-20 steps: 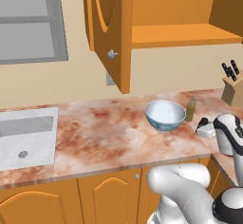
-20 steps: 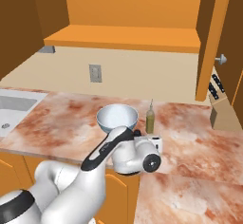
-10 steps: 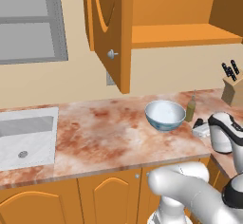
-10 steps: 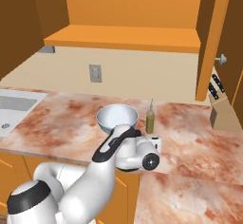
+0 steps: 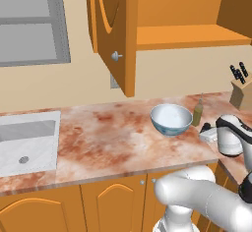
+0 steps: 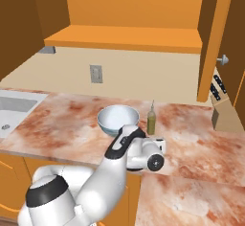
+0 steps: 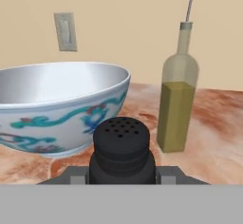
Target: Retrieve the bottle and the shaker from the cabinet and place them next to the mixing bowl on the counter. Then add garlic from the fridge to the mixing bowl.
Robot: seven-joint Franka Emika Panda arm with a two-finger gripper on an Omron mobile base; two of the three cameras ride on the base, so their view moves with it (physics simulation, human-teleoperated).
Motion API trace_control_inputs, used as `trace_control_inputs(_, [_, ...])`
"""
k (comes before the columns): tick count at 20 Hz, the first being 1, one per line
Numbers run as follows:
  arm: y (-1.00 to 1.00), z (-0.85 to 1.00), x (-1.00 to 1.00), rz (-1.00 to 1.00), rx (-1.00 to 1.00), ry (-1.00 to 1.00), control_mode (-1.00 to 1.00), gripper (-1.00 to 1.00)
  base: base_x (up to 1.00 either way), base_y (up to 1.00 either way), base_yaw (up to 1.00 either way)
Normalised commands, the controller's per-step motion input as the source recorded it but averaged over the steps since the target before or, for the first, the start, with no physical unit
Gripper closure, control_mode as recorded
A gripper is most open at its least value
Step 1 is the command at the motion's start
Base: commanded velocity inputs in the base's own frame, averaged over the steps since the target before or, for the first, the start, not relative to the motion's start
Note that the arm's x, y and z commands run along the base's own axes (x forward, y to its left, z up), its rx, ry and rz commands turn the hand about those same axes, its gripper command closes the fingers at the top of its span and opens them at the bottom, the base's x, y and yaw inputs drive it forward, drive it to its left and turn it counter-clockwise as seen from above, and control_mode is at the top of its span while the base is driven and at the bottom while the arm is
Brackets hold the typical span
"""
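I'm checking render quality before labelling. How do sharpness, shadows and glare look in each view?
Hand view: the shaker, bowl and bottle are sharp, with no glare. Left base view: even light, faint shadow under the bowl. Right base view: the cabinet interior is evenly lit, nothing blurred.

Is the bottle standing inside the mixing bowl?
No, in the hand view the bottle stands upright on the counter, beside the mixing bowl and apart from it.
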Motion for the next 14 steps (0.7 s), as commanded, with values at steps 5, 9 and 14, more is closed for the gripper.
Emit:
trace_control_inputs(5, [0.0, -0.24, 0.26, 0.0, 0.0, 0.0, -1.0, 1.0, 0.0, 0.0, 0.0])
trace_control_inputs(9, [0.01, -0.31, 0.23, 0.0, -0.02, 0.0, -1.0, 1.0, 0.0, 0.0, 0.0])
trace_control_inputs(14, [0.0, -0.22, 0.26, 0.0, -0.02, 0.0, -1.0, 1.0, 0.0, 0.0, 0.0])
